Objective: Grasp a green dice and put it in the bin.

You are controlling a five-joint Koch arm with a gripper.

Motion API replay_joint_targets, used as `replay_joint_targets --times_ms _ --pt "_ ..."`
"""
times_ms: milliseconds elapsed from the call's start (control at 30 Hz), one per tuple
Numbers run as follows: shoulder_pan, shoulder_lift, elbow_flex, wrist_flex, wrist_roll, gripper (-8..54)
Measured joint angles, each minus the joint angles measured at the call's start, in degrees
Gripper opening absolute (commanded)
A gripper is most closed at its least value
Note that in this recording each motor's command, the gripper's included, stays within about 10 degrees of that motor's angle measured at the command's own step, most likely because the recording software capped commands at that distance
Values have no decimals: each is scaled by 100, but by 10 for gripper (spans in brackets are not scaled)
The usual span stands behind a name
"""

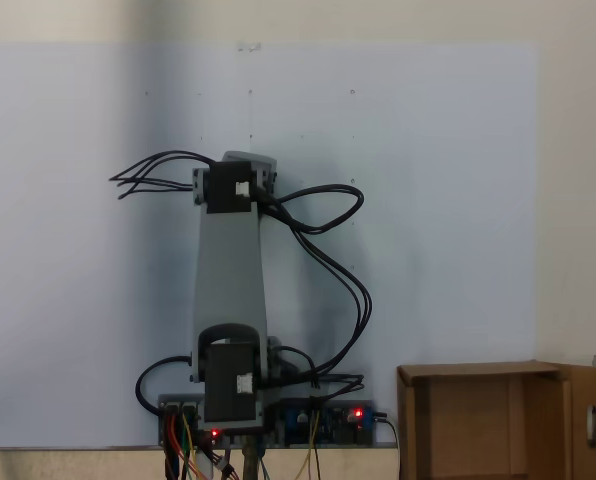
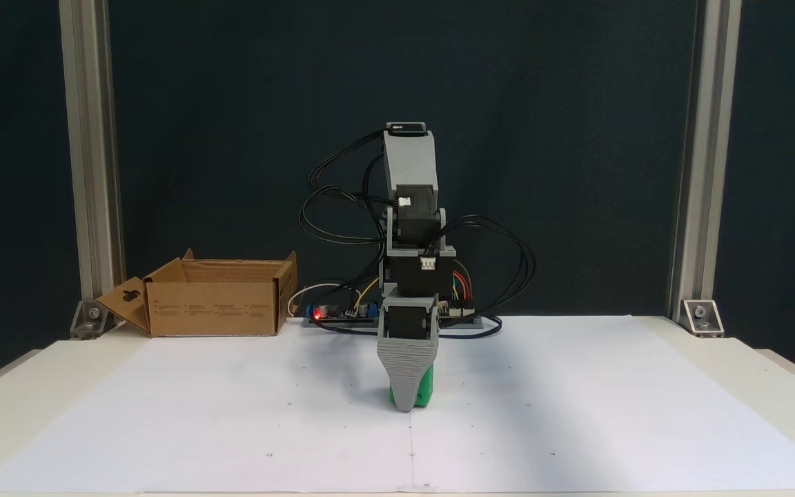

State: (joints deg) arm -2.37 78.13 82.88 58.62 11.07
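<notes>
Green dice on the white paper sheet mid-table, directly behind the lowered gripper, grey jaw covering most of it, grip state cannot be told, bin well apart at left by the frame post.

The grey-and-black hobby arm stands mid-scene, folded forward and down; its ribbed grey gripper points at the paper near the camera, one jaw hiding the other, black cables looping either side
</notes>
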Motion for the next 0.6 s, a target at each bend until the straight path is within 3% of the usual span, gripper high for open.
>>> replay_joint_targets --times_ms 267,467,600 --pt "70 167 70 -9 0 114" --pt "88 1046 18 448 0 114" --pt "79 1222 -1485 1854 0 115"
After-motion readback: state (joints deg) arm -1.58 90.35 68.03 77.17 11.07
